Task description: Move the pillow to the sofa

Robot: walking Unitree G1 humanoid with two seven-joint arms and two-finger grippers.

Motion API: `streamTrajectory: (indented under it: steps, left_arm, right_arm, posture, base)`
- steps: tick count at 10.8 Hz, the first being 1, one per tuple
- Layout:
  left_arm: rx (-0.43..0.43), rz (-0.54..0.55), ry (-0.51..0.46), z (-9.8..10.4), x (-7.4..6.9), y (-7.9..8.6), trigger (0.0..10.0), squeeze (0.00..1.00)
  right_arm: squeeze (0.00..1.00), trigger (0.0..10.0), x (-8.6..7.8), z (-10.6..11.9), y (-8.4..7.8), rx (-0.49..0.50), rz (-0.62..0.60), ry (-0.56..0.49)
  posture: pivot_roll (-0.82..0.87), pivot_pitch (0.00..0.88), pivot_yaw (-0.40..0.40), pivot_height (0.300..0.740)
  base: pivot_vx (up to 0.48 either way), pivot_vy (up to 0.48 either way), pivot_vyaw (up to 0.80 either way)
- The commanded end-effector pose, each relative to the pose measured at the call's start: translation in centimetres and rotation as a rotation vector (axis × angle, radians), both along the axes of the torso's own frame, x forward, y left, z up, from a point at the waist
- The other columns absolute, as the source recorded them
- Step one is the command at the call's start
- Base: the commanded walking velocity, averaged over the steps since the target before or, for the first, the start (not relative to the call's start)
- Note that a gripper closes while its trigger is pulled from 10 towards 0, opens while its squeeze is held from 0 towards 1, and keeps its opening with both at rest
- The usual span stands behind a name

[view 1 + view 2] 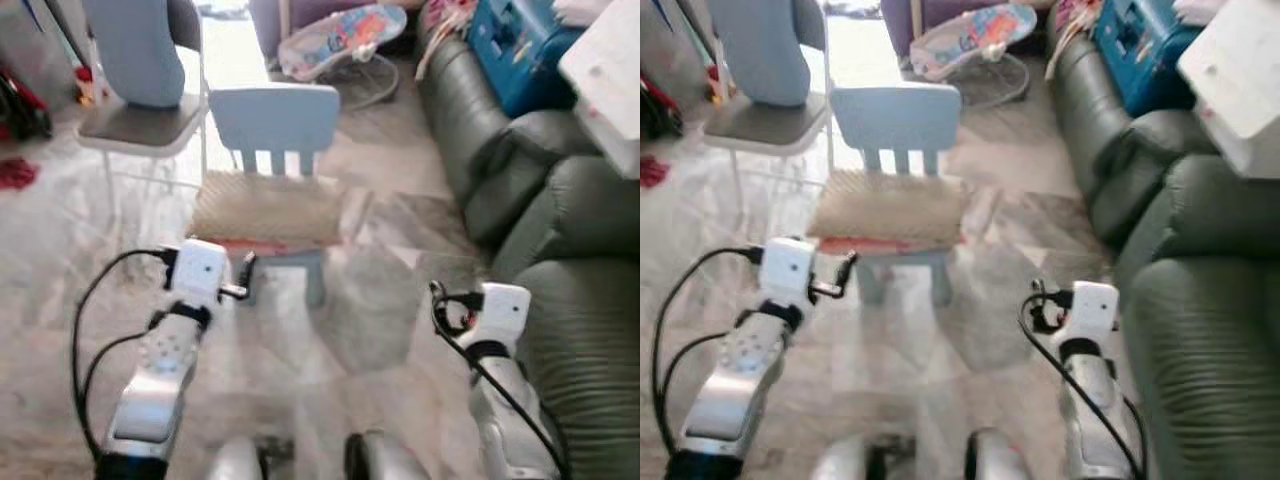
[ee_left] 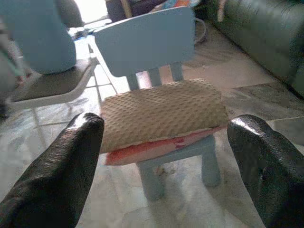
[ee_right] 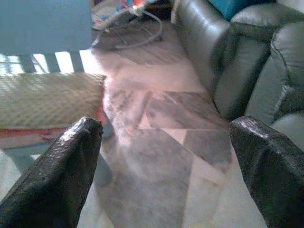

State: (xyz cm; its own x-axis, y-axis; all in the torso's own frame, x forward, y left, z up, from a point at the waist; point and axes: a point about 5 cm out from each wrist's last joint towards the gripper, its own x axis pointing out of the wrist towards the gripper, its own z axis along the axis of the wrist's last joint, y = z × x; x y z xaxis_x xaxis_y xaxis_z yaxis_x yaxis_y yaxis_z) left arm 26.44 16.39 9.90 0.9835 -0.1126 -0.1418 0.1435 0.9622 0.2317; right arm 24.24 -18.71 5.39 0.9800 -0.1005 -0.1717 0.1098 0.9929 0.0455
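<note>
Beige textured pillow (image 2: pixel 161 111) laid flat on seat of small light-blue child's chair (image 1: pixel 274 120), over red-edged cushion; chair centred ahead on marble floor. Green leather sofa (image 1: pixel 560 250) at right, destination. Left hand (image 2: pixel 166 156) aimed at pillow, fingers spread wide, nothing held. Right hand (image 3: pixel 166 166) likewise spread wide, empty, directed at floor between chair and sofa. Approach judged underway, grasp not begun.

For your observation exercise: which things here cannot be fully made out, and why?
- Pillow: its underside is hidden against the small blue chair.
- Sofa: cut off by the eye views' right edge.
- Left claw: finger bases cut off by the left wrist view's bottom edge.
- Baby bouncer: blurred, its details unreadable.
</note>
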Motion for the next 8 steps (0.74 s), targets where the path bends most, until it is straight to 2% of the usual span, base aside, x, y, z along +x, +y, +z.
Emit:
streamTrajectory:
  steps: [1, 3, 5, 6, 8]
  left_arm:
    - [0.023, 0.03, 0.003, -0.2, 0.1, 0.4, 10.0, 0.0]
    - [0.032, 0.082, 0.0, -0.4, 0.5, 0.8, 10.0, 0.0]
    - [0.09, 0.143, 0.028, -0.9, 0.1, 1.8, 10.0, 0.0]
    - [0.107, 0.133, 0.044, -1.2, -0.2, 1.9, 10.0, 0.0]
    - [0.096, 0.116, 0.039, -1.0, 0.1, 1.5, 10.0, 0.0]
  right_arm:
    - [0.0, 10.0, 0.5, 0.5, -0.3, -0.009, 0.014, -0.016]
    - [0.0, 10.0, 1.5, 1.1, 0.4, -0.028, 0.069, -0.041]
    - [0.0, 10.0, 1.9, 1.3, 0.5, -0.018, 0.065, -0.054]
    - [0.0, 10.0, 1.8, 1.2, 0.4, -0.002, 0.052, -0.051]
    - [0.0, 10.0, 2.0, 1.3, 0.3, -0.001, 0.046, -0.055]
  posture:
    - [0.04, 0.09, -0.036, 0.74]
    - [0.03, 0.089, -0.041, 0.74]
    - [0.04, 0.107, -0.037, 0.74]
    - [0.03, 0.11, -0.034, 0.74]
    - [0.04, 0.113, -0.033, 0.74]
  base:
    - [0.0, 0.0, 0.0]
    - [0.0, 0.0, 0.78]
    - [0.0, 0.0, 0.71]
    - [0.0, 0.0, 0.0]
    - [0.124, 0.336, 0.0]
